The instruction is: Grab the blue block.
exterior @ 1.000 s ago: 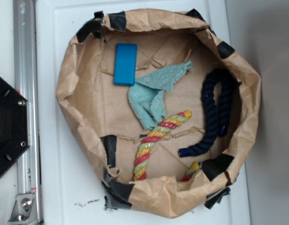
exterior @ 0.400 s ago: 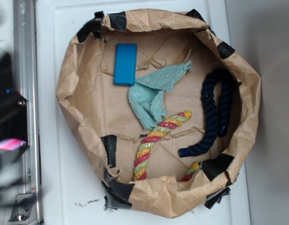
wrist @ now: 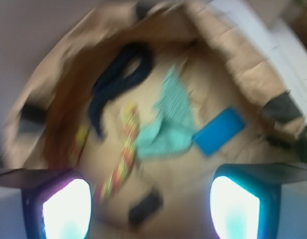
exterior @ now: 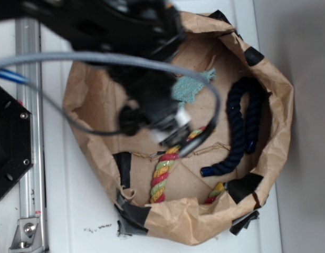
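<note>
The blue block (wrist: 219,131), flat and bright blue, lies on the brown paper floor of the bag in the wrist view, just right of the teal cloth (wrist: 168,124). In the exterior view the arm hides it. My gripper (wrist: 151,209) is open; its two lit fingers (wrist: 66,209) stand wide apart with nothing between them, well short of the block. From outside, the blurred black arm and gripper (exterior: 175,134) hang over the bag's left half, above the multicoloured rope (exterior: 162,179).
A crumpled brown paper bag (exterior: 278,95) with black tape patches walls in everything. A thick navy rope (exterior: 241,126) lies at its right. Part of the teal cloth (exterior: 191,87) shows. A black mount (exterior: 7,142) and a metal rail (exterior: 29,63) stand at the left.
The arm has swung in from the left and now hangs over the bag, covering the blue block in the exterior view. The things in the bag have not moved.
</note>
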Robot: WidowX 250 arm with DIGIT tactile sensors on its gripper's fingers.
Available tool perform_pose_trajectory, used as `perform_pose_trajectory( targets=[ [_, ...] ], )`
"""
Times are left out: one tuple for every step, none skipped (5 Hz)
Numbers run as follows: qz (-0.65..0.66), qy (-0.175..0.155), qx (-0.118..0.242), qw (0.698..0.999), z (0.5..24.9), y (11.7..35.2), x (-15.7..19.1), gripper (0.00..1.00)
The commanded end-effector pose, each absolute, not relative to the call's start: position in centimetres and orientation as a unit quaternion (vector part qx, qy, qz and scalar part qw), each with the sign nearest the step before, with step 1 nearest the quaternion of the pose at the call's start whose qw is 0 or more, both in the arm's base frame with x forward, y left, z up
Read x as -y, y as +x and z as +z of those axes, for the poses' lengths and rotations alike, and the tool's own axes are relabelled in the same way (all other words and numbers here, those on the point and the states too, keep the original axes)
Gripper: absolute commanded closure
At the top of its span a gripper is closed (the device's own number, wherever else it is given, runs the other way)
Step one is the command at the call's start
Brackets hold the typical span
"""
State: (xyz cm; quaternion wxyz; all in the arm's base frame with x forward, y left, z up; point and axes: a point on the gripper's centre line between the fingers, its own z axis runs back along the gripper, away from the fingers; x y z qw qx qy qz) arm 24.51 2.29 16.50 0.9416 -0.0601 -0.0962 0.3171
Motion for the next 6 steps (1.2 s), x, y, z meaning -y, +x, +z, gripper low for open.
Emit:
perform_pose_trajectory(
  targets=[
    [0.529, -0.013, 0.111, 0.841, 12.3, 23.7, -2.9, 0.00],
    [0.582, 0.031, 0.107, 0.805, 8.9, 21.6, -5.3, 0.00],
    [0.613, 0.040, 0.102, 0.783, 7.2, 20.2, -7.5, 0.00],
    [0.619, 0.046, 0.108, 0.776, 6.5, 20.0, -9.6, 0.00],
    [0.623, 0.045, 0.095, 0.775, 6.2, 21.0, -10.7, 0.00],
    [0.620, 0.035, 0.096, 0.778, 7.3, 22.5, -10.3, 0.00]
  ],
)
